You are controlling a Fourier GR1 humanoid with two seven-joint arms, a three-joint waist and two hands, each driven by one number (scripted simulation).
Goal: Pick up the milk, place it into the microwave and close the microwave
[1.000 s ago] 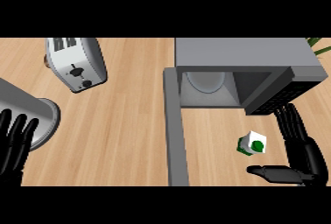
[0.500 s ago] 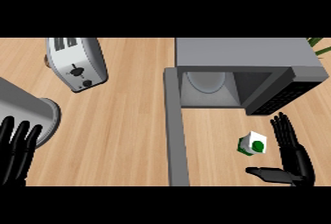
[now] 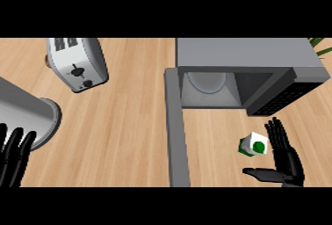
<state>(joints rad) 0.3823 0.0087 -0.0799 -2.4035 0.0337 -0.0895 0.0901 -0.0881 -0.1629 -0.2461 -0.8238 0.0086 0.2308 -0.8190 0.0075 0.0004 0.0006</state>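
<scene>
One open right robot hand [image 3: 286,161] just beside milk [image 3: 253,144], seemingly apart.

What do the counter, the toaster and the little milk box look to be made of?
Counter: looks like light wood, matte, with long grain lines. Toaster: probably brushed metal, silver-grey with a soft sheen, black slots and lever. Milk: likely a paper carton, white faces with green print. None of this is certain from looks alone.
</scene>
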